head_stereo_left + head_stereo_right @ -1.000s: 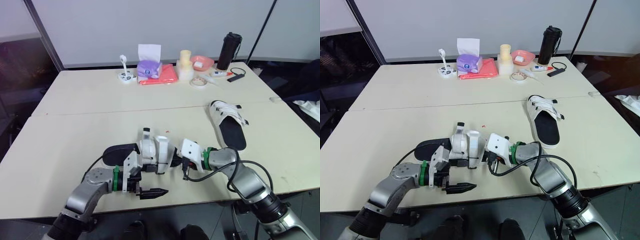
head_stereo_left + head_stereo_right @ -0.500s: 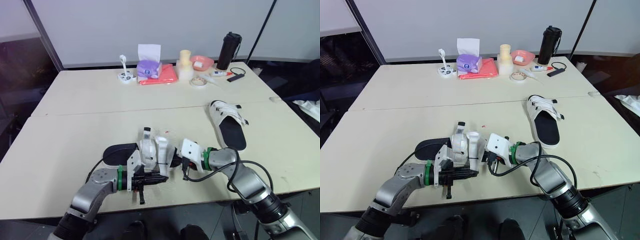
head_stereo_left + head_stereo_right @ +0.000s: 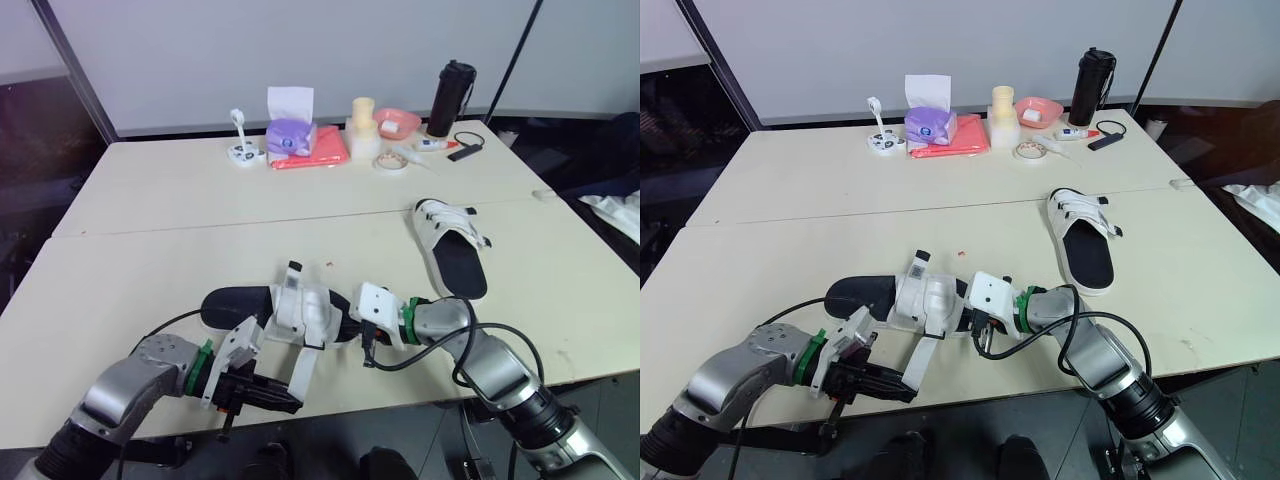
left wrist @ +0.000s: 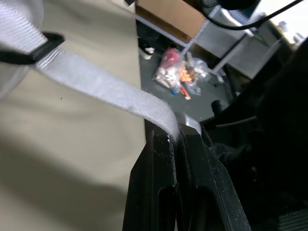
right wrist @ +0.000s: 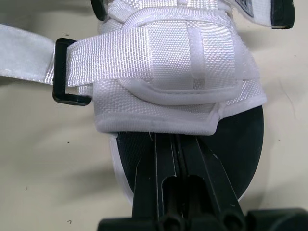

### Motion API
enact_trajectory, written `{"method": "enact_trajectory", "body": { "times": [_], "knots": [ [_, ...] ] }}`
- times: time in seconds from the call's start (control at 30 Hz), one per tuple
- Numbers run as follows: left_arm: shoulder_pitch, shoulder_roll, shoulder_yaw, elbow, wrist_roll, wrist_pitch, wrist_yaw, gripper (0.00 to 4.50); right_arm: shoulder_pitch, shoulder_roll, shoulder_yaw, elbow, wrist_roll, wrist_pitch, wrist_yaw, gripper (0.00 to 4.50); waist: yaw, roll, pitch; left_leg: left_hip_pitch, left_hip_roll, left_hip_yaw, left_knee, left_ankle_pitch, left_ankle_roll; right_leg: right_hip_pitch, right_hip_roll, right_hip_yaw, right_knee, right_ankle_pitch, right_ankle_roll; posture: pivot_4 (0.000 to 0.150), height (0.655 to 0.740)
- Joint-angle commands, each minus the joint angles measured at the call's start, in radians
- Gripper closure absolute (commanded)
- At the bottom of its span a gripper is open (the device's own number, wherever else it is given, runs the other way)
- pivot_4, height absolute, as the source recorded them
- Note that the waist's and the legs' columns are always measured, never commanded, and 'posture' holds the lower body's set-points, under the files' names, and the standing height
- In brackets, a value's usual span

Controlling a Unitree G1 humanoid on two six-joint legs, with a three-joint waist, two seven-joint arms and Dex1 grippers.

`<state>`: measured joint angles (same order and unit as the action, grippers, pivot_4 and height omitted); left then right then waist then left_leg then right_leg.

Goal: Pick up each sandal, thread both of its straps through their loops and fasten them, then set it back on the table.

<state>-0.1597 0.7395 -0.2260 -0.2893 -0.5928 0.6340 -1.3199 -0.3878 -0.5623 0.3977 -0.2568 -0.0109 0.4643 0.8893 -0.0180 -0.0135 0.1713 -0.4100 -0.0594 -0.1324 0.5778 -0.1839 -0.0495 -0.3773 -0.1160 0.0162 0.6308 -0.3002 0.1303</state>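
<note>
- We find the near sandal (image 3: 298, 310) lying on the surface (image 3: 180, 230), close to the front edge, between the two arms.
- The right end effector (image 5: 175, 140) is shut, its tips resting on the black sole of this sandal, at the end under the white upper.
- The left end effector (image 4: 175, 144) is clenched on the free end of a white strap (image 3: 305, 365), out by the front edge of the surface.
- This strap passes through the black loop (image 5: 58, 72) at the side of the upper and runs taut from there to the left end effector.
- The far sandal (image 3: 455, 255) lies flat on the robot's right side of the surface, well apart from both end effectors.
- A bottle (image 3: 448, 98) and a tissue box (image 3: 290, 130) stand along the far edge.
</note>
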Motion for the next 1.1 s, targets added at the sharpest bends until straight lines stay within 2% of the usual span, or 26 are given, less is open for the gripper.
{"method": "enact_trajectory", "body": {
  "times": [0.03,0.23,0.4,0.53,0.67,1.1],
  "knots": [
    [-0.050,-0.018,0.029,-0.031,-0.097,0.048,-0.040,4.48,0.024,-0.019,0.012,0.055,-0.028,0.030,-0.008,4.50,0.001,0.000,0.000,0.000,0.000,0.000,0.000,0.000,0.000,0.000,0.000,0.000,0.000,0.000,0.000,0.150,0.7400],
    [-0.203,-0.055,0.124,0.038,-0.231,0.194,-0.001,4.48,0.030,-0.016,0.015,0.051,-0.028,0.033,-0.013,4.50,0.003,0.000,0.000,0.000,0.000,0.000,0.001,0.000,0.000,0.001,0.001,0.000,0.000,0.000,0.000,0.150,0.7400],
    [-0.335,-0.095,0.186,0.155,-0.289,0.285,0.039,4.48,0.034,-0.014,0.018,0.048,-0.029,0.035,-0.019,4.50,0.004,-0.001,0.001,0.000,0.000,0.000,0.001,0.000,0.000,0.001,0.002,0.000,0.001,0.002,0.003,0.150,0.7400],
    [-0.424,-0.166,0.210,0.284,-0.254,0.255,0.096,4.48,0.036,-0.018,0.023,0.048,-0.034,0.032,-0.023,4.50,0.006,-0.002,0.001,0.000,-0.001,0.000,0.001,0.001,0.000,0.001,0.002,0.000,0.001,0.002,0.004,0.150,0.7400],
    [-0.482,-0.252,0.205,0.414,-0.169,0.143,0.158,4.48,0.036,-0.019,0.026,0.045,-0.034,0.034,-0.026,4.50,0.011,-0.002,0.002,0.000,-0.002,0.000,0.003,0.001,-0.001,0.002,0.001,-0.001,0.001,0.002,0.004,0.150,0.7400],
    [-0.515,-0.333,0.158,0.569,-0.023,0.039,0.157,4.48,0.052,-0.031,0.019,0.024,-0.037,0.046,-0.037,4.50,0.010,-0.003,0.002,0.000,-0.003,0.000,0.006,0.001,-0.001,0.004,0.001,-0.002,0.001,0.002,0.004,0.150,0.7400]
  ]
}}
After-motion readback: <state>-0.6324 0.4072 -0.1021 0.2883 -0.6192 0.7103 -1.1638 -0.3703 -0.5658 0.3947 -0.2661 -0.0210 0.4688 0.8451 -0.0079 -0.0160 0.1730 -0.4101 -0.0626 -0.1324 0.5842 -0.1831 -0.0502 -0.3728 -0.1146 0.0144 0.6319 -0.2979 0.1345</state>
